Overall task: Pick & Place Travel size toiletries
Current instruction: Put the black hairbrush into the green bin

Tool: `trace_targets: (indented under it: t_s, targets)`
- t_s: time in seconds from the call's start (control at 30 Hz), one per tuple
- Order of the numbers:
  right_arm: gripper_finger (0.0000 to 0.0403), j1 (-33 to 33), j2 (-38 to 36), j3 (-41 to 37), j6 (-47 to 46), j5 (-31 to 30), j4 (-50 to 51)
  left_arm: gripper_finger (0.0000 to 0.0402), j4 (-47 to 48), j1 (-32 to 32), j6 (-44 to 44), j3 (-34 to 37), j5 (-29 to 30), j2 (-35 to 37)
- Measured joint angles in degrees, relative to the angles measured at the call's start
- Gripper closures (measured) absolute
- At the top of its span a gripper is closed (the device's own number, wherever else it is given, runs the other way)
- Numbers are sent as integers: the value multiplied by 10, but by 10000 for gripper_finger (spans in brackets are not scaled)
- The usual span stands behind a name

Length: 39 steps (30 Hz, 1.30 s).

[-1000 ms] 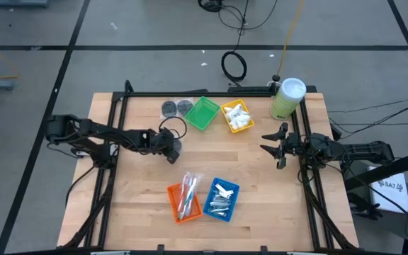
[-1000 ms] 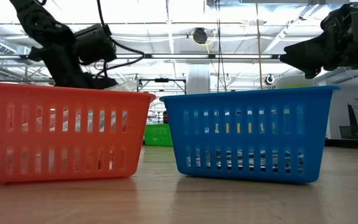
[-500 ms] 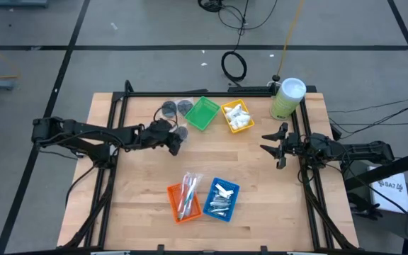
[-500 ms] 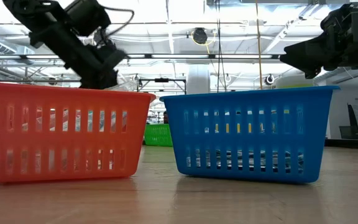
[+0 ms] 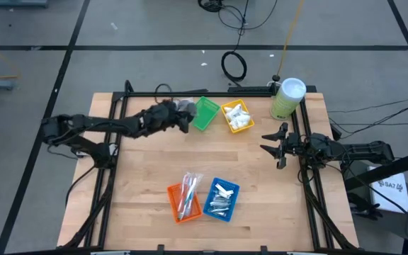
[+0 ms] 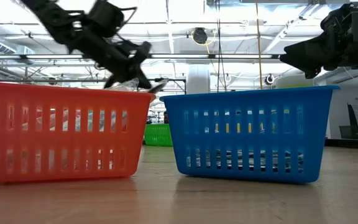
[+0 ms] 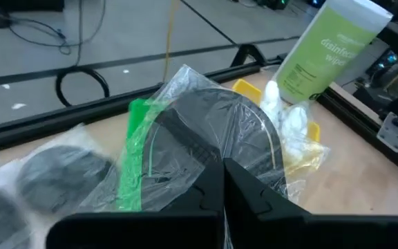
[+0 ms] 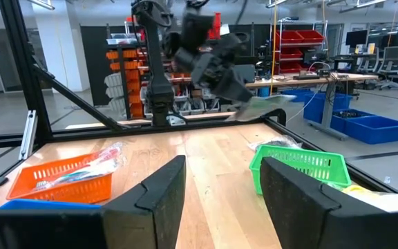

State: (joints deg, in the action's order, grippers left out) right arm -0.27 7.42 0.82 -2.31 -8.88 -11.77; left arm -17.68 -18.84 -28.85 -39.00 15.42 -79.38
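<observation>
My left gripper (image 5: 183,118) is shut on a dark grey round disc in a clear wrapper (image 7: 213,128) and hangs just left of the green tray (image 5: 205,113); the right wrist view shows the wrapped disc (image 8: 264,102) in the air above that tray's side. Two more wrapped discs (image 7: 59,169) lie flat on the table by the far edge. White packets fill the yellow tray (image 5: 237,117). The orange tray (image 5: 184,200) holds slim sticks, and the blue tray (image 5: 222,198) holds silver tubes. My right gripper (image 5: 268,145) waits open at the table's right edge. My left gripper pinches the wrapped disc at its near edge (image 7: 221,153) between its two fingers. The fingers come from the table's left, slanting a little downward. The disc is lifted clear of the table and juts out past the fingertips toward the green tray.
A tall pale green canister with a white lid (image 5: 287,98) stands at the far right corner. A dark frame rail (image 5: 190,94) runs along the far edge. Bare wood lies between the far trays and the two near trays.
My left gripper has risen and swung toward the far edge and the green tray, tipping up from pointing downward to nearly level. The wrapped disc has gone with it, lifted clear of the table.
</observation>
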Motion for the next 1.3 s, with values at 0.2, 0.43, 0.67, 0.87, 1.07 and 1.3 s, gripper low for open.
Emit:
trace_targets:
  t_s: [0.2, 0.43, 0.67, 0.87, 1.07, 1.3]
  targets:
    - [227, 0, 0, 0, 0, 0, 0, 401, 100, -36, 22, -142, -30, -111]
    - [228, 0, 0, 0, 0, 0, 0, 401, 176, -69, 23, -250, -51, -222]
    - [226, 0, 0, 0, 0, 0, 0, 391, 176, -70, 32, -280, -80, -257]
    - [228, 0, 0, 0, 0, 0, 0, 351, 176, -69, 33, -280, -79, -256]
    - [227, 0, 0, 0, 0, 0, 0, 283, 190, -72, 51, -280, -75, -242]
    - [228, 0, 0, 0, 0, 0, 0, 226, 268, -79, 94, -280, -14, -156]
